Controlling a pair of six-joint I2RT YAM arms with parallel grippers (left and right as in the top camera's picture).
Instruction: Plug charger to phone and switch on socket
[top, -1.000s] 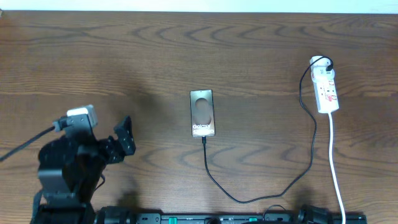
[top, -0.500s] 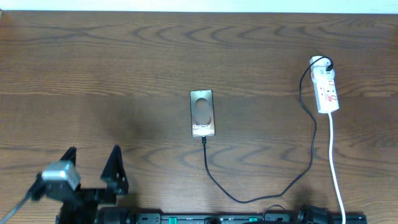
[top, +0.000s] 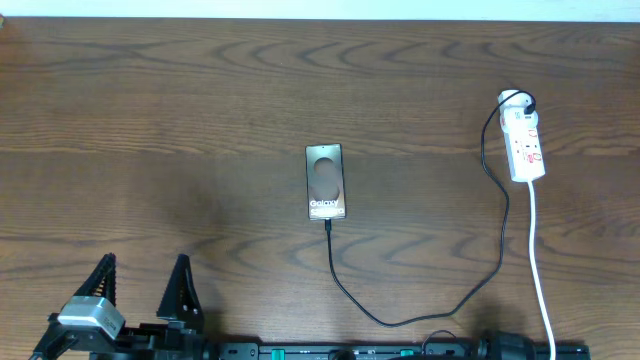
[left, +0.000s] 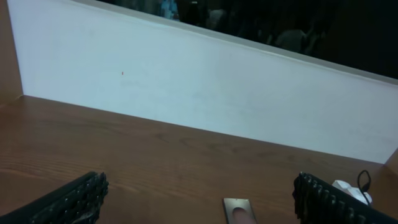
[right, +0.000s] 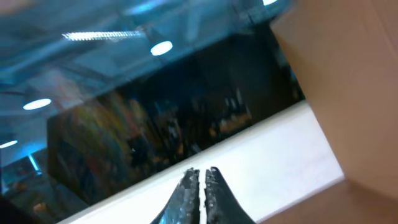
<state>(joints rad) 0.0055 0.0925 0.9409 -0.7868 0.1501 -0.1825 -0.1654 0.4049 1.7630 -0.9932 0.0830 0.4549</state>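
Note:
The phone (top: 325, 181) lies flat at the table's middle, "Galaxy" end toward me. The black charger cable (top: 400, 320) runs from its near end, where the connector tip (top: 327, 223) meets the phone, in a loop to the white socket (top: 526, 146) at the far right. My left gripper (top: 140, 279) is open and empty at the near left edge, far from the phone. The left wrist view shows its two fingers wide apart (left: 199, 199), with the phone's top (left: 239, 210) between them and the socket (left: 348, 190) at the right. My right gripper (right: 202, 174) is shut, pointing up off the table.
The socket's thick white cord (top: 538, 270) runs down the right side to the near edge. A white wall (left: 199, 99) borders the far side of the wooden table (top: 200, 120). A black rail (top: 380, 350) lies along the near edge.
My left arm has drawn back from mid-left toward the near left edge, and its fingers now point away from me. Phone, cable and socket have not moved.

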